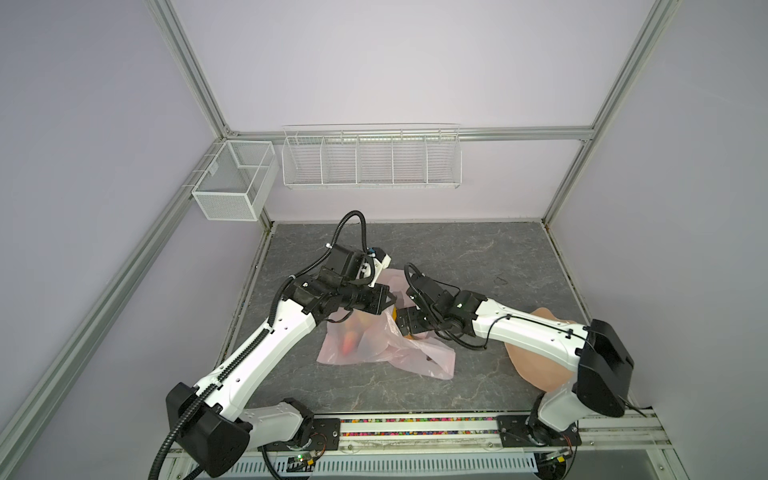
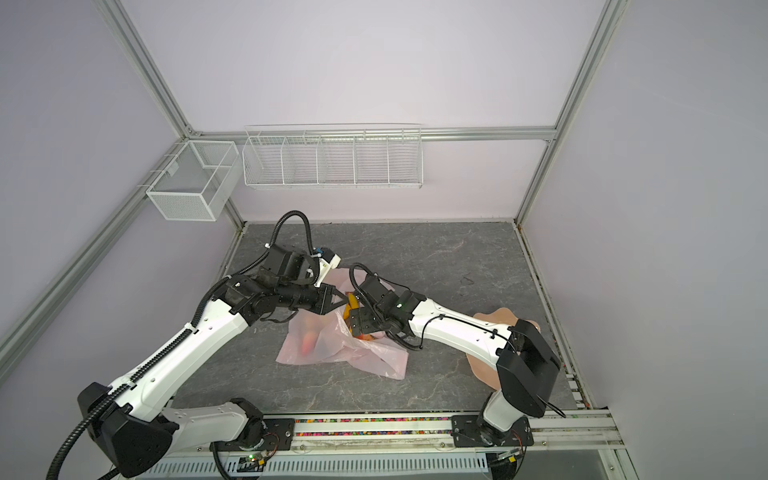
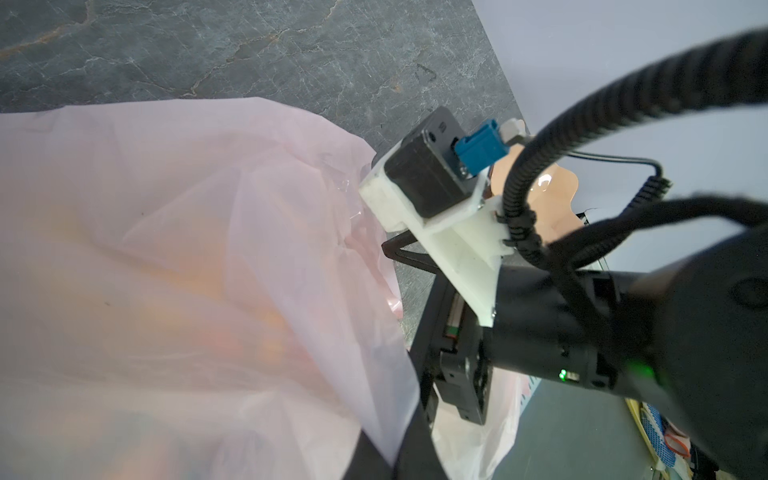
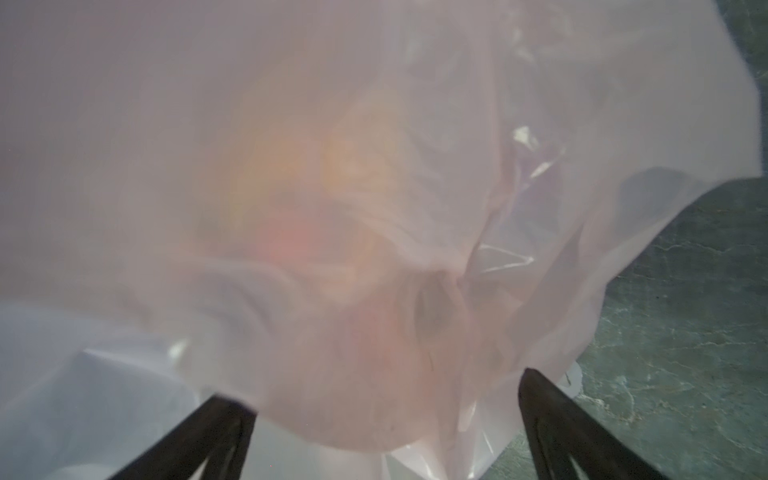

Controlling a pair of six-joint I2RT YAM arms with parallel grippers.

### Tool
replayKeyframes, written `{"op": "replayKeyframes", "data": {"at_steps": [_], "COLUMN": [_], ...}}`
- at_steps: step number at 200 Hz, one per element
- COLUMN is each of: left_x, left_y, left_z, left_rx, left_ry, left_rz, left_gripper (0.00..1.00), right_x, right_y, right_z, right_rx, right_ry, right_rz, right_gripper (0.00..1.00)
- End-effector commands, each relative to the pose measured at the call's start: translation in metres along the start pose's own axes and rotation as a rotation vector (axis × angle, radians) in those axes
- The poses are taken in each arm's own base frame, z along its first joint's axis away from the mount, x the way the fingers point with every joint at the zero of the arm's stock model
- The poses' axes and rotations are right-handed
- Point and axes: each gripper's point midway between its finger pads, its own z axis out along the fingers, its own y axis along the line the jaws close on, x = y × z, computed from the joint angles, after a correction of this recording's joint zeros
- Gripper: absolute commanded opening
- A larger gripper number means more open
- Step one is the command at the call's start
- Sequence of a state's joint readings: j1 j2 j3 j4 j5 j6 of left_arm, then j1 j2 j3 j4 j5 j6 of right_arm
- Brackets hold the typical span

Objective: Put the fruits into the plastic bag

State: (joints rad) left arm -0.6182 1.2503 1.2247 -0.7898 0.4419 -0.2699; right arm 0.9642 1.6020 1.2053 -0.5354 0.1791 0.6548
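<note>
Fruits [image 1: 349, 340] glow through the plastic bag [image 1: 415, 357], rim pinched by the left gripper [image 1: 390, 299]; the right gripper [image 4: 380, 388] gapes wide, apparently releasing, and must next withdraw cleanly.

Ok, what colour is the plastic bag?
The plastic bag is translucent pale pink, clearest in the left wrist view.

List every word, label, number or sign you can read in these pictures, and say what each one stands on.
No text can be read anywhere.
Small mark on the black camera module: too blurred to read.
A dark scribble on the table: no letters made out.
On the plastic bag: no legible print.
</note>
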Motion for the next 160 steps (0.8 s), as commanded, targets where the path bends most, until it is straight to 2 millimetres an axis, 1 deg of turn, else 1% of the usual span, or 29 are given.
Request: {"op": "replayKeyframes", "data": {"at_steps": [1, 19, 34, 52, 75, 100, 116, 122, 131, 138, 160], "left_x": [0.001, 0.001, 0.001, 0.002, 0.002, 0.003, 0.003, 0.002, 0.003, 0.002, -0.002], "left_y": [-0.003, -0.003, -0.003, -0.003, -0.002, -0.001, -0.001, -0.001, -0.001, -0.001, -0.003], "left_z": [-0.004, -0.003, -0.003, -0.004, -0.005, -0.005, -0.005, -0.005, -0.005, -0.005, -0.01], "left_rx": [0.005, 0.006, 0.009, 0.005, -0.004, -0.01, -0.005, -0.005, -0.007, -0.008, -0.014], "left_ry": [-0.01, -0.013, -0.01, -0.012, -0.014, -0.014, -0.015, -0.017, -0.016, -0.019, -0.037], "left_rz": [0.008, 0.008, 0.005, 0.008, 0.01, 0.014, 0.016, 0.021, 0.023, 0.028, 0.051], "left_gripper": [0.05, 0.04, 0.05, 0.05, 0.05, 0.06, 0.07, 0.07, 0.09, 0.12, 0.31], "right_x": [0.001, 0.003, 0.001, -0.004, -0.011, -0.018, -0.024, -0.026, -0.029, -0.031, -0.037], "right_y": [-0.012, -0.022, -0.029, -0.037, -0.044, -0.05, -0.049, -0.048, -0.045, -0.042, -0.031], "right_z": [0.005, 0.01, 0.01, 0.006, -0.005, -0.018, -0.026, -0.029, -0.033, -0.035, -0.043], "right_rx": [0.08, 0.133, 0.166, 0.199, 0.22, 0.226, 0.207, 0.194, 0.171, 0.144, 0.088], "right_ry": [-0.014, -0.016, -0.023, -0.029, -0.053, -0.066, -0.079, -0.081, -0.075, -0.068, -0.049], "right_rz": [-0.004, -0.001, 0.001, -0.003, -0.015, -0.026, -0.037, -0.041, -0.045, -0.052, -0.083], "right_gripper": [0.98, 0.95, 0.86, 0.68, 0.39, 0.17, 0.12, 0.09, 0.07, 0.06, 0.06]}}
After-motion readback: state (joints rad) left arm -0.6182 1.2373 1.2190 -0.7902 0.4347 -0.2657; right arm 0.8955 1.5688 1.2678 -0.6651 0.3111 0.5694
